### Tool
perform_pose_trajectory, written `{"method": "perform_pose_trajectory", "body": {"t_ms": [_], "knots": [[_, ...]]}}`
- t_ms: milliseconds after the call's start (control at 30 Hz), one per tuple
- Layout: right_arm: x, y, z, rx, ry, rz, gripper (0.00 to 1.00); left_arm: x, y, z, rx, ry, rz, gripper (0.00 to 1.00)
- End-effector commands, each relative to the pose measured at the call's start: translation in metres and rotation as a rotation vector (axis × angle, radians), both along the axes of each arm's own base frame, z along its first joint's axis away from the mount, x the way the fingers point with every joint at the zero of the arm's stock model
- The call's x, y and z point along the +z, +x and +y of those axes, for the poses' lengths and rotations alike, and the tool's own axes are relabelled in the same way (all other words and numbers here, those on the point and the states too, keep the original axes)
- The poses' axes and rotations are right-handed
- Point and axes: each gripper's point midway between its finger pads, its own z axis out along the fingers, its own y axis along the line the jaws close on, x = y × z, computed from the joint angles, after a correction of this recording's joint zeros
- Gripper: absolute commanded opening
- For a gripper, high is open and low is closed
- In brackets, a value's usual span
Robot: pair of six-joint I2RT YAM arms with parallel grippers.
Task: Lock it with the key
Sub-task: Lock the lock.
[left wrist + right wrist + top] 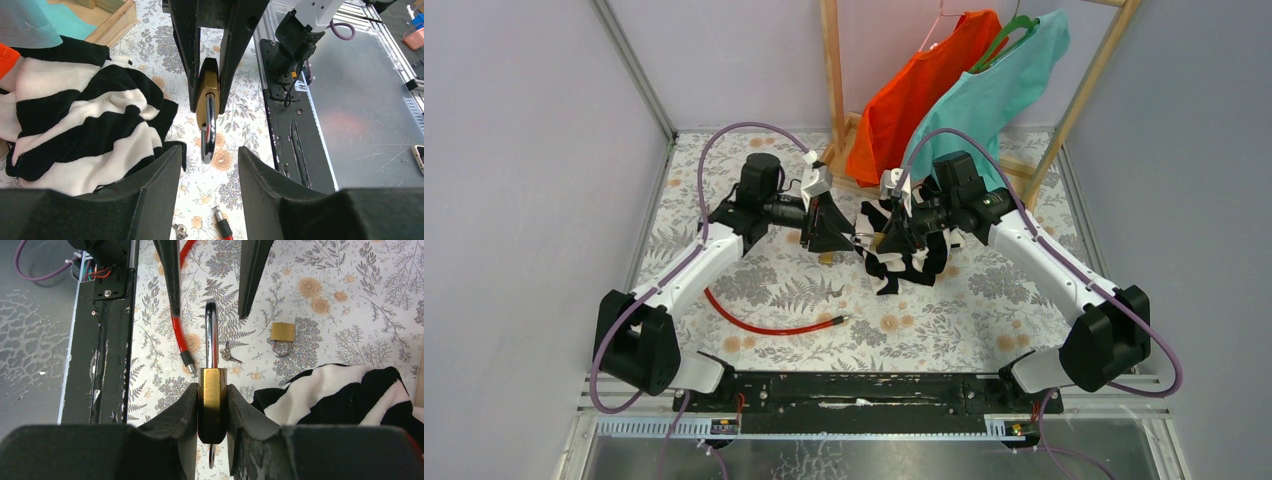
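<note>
Right wrist: key (227, 354) lies beyond right jaws clamped on padlock (212, 390); left jaws apart.

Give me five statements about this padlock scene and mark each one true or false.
1. The right gripper is shut on the brass padlock. True.
2. The left gripper holds the key. False: it is open and empty, and the key lies on the table.
3. A second, smaller padlock lies on the table. True.
4. The red cable is threaded through the held padlock. False: it lies on the table, to one side of the shackle.
5. The striped cloth hangs from the rack. False: it lies crumpled on the table.
</note>
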Motion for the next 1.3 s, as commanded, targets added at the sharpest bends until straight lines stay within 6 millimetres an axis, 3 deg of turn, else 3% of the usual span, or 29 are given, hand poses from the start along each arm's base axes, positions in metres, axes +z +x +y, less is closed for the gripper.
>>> {"method": "perform_pose_trajectory", "body": {"t_ms": [0, 133, 533, 867, 1100, 1267], "knots": [[0.029, 0.006, 0.007, 0.025, 0.061, -0.077, 0.0, 0.001, -0.002, -0.007, -0.022, -0.001, -0.022, 0.5], [0.029, 0.007, 0.007, 0.02, 0.063, -0.075, 0.0, -0.002, -0.004, -0.012, -0.029, 0.005, -0.016, 0.41], [0.028, 0.012, 0.007, -0.013, 0.061, -0.088, 0.0, 0.0, -0.004, -0.02, -0.012, -0.014, 0.115, 0.0], [0.033, 0.016, 0.009, -0.044, 0.076, -0.07, 0.0, 0.005, -0.014, -0.031, -0.028, -0.077, 0.129, 0.0], [0.045, 0.011, 0.013, -0.033, 0.113, -0.031, 0.0, -0.005, -0.012, -0.035, -0.001, -0.084, 0.143, 0.0], [0.048, 0.007, 0.017, -0.013, 0.136, -0.001, 0.0, -0.006, -0.022, -0.044, -0.044, -0.087, 0.139, 0.0]]}}
